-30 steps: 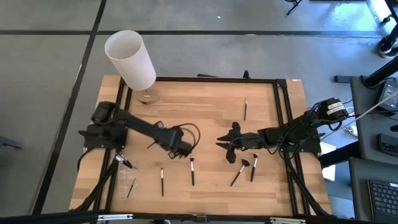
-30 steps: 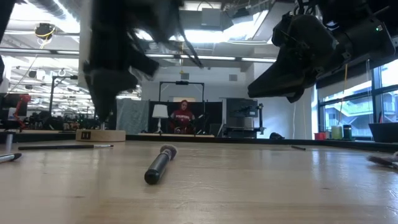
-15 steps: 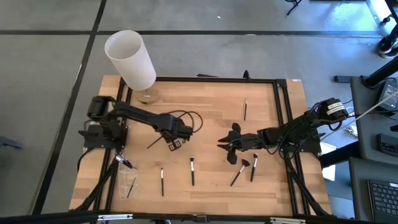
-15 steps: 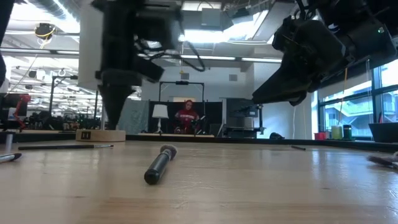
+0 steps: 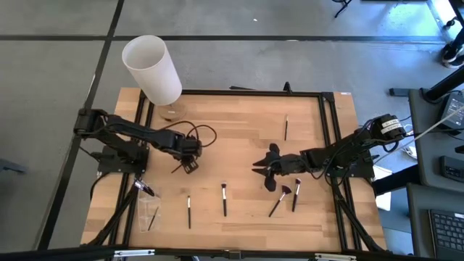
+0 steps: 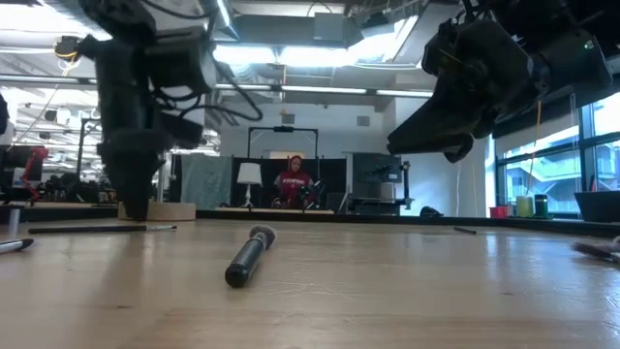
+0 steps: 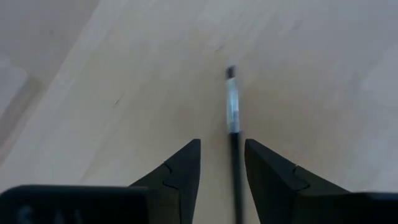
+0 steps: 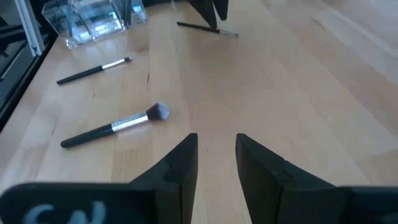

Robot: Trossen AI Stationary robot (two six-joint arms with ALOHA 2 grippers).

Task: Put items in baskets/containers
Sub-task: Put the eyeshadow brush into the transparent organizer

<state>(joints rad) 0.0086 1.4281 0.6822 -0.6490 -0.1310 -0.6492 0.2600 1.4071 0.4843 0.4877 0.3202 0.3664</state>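
Note:
Thin makeup brushes lie scattered flat on the wooden table. My left gripper points steeply down, open, over a thin dark brush. Its fingertips stand on either side of the handle, and no touch shows. My right gripper hovers open and empty near the table's middle. A fluffy-headed brush and a thinner brush lie ahead of it. The see-through container stands at the near left corner with a brush inside.
A tall white cylinder leans over the far left corner. More brushes lie at the near middle, the near left, the near right and the far right. A black frame edges the table.
My left gripper has swung toward the table's left edge and sunk a little. It has tipped to point more steeply down, and it now stands over the thin dark brush. The brushes lie where they were.

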